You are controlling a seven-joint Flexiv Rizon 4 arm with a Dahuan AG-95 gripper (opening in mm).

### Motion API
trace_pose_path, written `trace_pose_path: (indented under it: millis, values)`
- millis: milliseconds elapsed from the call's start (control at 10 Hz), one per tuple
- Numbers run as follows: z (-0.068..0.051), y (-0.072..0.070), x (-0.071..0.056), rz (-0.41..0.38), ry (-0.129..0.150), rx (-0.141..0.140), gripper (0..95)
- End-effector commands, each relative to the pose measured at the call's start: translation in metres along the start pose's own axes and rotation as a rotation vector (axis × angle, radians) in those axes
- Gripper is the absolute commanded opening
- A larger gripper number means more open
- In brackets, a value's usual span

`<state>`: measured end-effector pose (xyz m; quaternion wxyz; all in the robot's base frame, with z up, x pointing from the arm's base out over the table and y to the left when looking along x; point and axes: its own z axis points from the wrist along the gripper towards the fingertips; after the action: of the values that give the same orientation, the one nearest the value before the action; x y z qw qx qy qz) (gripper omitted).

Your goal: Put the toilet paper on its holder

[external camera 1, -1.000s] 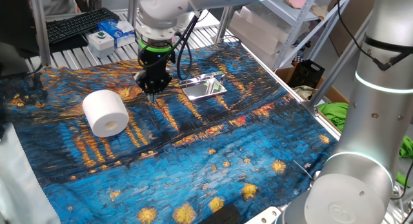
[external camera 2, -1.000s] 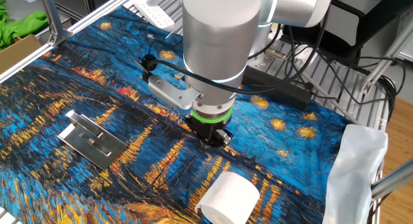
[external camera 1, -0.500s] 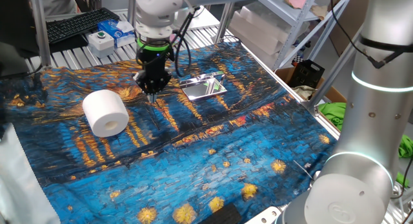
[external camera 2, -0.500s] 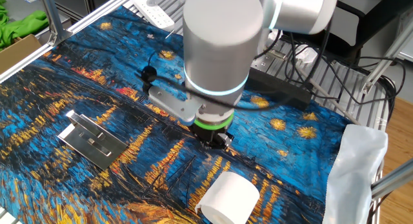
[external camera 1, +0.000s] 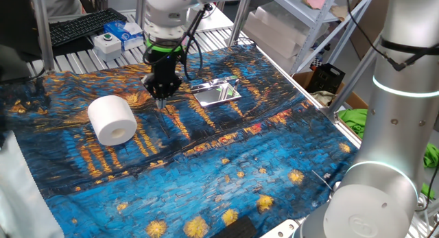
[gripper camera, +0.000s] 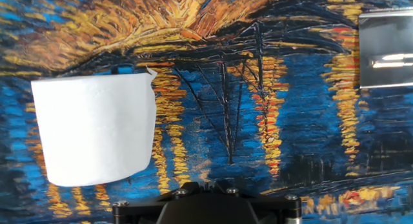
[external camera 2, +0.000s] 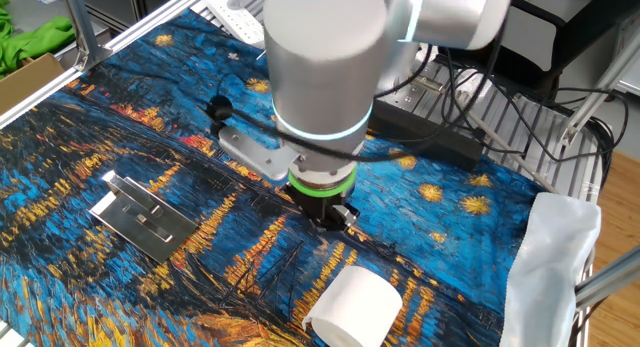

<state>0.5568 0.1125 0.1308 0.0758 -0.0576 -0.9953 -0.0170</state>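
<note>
— What's on the table, and what is it all made of?

— One toilet paper roll, plump, white and soft-looking, a cylinder lying on its side with a small core hole facing one fixed camera. One holder, a flat square plate of mirror-bright metal with a raised strip on it. Both sit on a cloth printed with thick blue, orange and yellow brushstrokes, slightly creased.

— Where's the roll relative to the hand?

— The gripper hangs pointing down over the cloth, between the roll and the holder. The roll lies near it on one side, apart from it, not touching. The holder lies near on the other side, also apart. From the hand view the roll fills the left part and a corner of the holder shows at the right edge.

— And the fingers?

— Pressed together to a dark point, with nothing between them.

— Anything else around?

— One black keyboard and one white box with a green button on the slatted metal past the cloth's far edge. In the other fixed view, one white sheet draped at the side and some black cables.
</note>
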Motion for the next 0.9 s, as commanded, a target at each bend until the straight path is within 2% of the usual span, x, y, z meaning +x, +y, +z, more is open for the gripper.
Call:
trace_pose_path:
  millis: [100, 300, 500, 900]
  values:
    - [0.001, 0.016, -0.01, 0.007, 0.002, 0.012, 0.0]
    - [0.001, 0.026, -0.017, 0.007, -0.009, 0.014, 0.0]
    - [-0.004, 0.043, -0.026, 0.004, -0.008, 0.011, 0.0]
    - [0.0, 0.073, -0.038, 0.0, -0.012, 0.013, 0.0]
